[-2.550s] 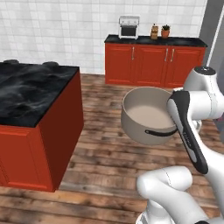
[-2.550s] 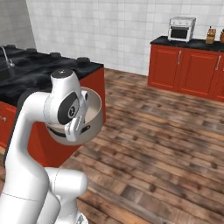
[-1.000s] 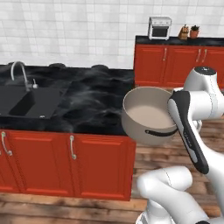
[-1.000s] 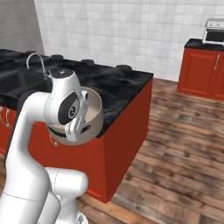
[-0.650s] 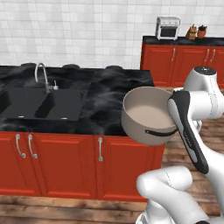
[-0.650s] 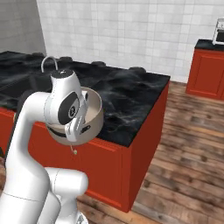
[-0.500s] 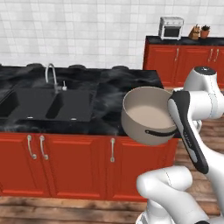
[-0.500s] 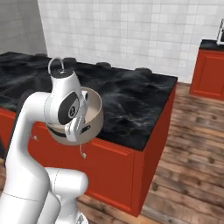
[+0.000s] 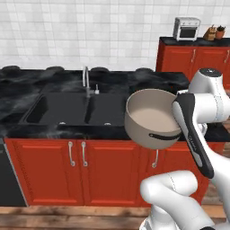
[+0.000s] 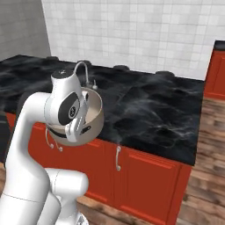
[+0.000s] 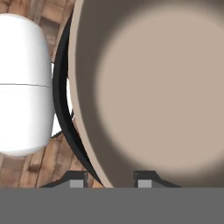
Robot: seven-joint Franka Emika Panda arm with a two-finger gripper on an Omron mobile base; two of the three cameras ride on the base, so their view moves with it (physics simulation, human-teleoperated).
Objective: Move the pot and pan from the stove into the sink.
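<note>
The pot (image 9: pixel 150 117), wide, deep and beige-grey with a thin dark handle, hangs tilted in the air just above the front edge of the counter. My gripper (image 11: pixel 112 180) is shut on the pot's (image 11: pixel 162 87) rim, one fingertip inside the wall and one outside. The black double-basin sink (image 9: pixel 67 110) lies left of the pot and a little behind it, with its curved silver faucet (image 9: pixel 85 78) at the back. From the right base view the pot (image 10: pixel 90 118) sits against my arm, in front of the faucet (image 10: pixel 81 70). The pan and the stove are out of view.
The sink sits in a black marbled counter (image 9: pixel 18 90) over red cabinet doors (image 9: pixel 76 170). A further red cabinet run with a toaster oven (image 9: pixel 186 28) stands at the back right. Wood floor (image 10: pixel 206 145) lies to the right of the island.
The whole scene has slid right in both base views as the base drove along the island. The sink now lies just left of the pot. The grip on the pot is unchanged.
</note>
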